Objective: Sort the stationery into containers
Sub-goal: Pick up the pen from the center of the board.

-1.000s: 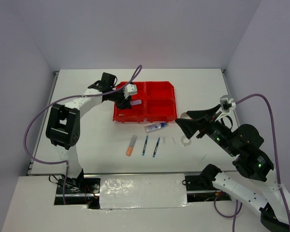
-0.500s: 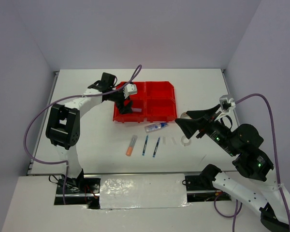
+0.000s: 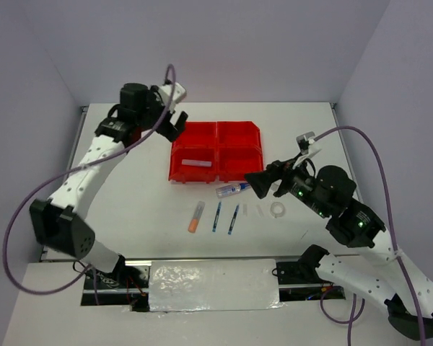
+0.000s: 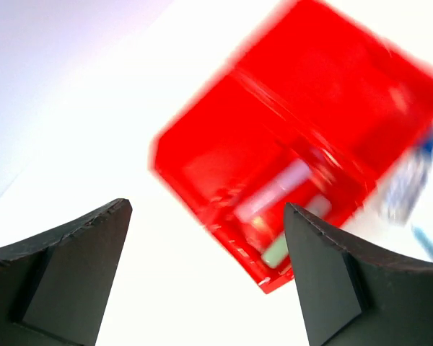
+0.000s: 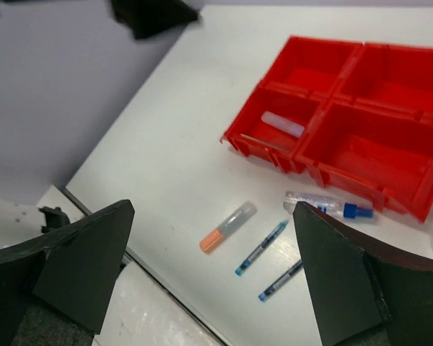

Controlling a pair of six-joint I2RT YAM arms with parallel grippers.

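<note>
Both sets of jaws apart, empty: left pincer (image 4: 206, 207) high by shiny red plastic bins (image 3: 218, 150), right pincer (image 5: 213, 207) near clear blue-capped glue tube (image 3: 233, 189). We would straddle its barrel crosswise.

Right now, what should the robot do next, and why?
Probably lower the right gripper onto the glue tube: that gripper is open and empty, poised close by, and the tube lies on the table outside the red bins.
</note>
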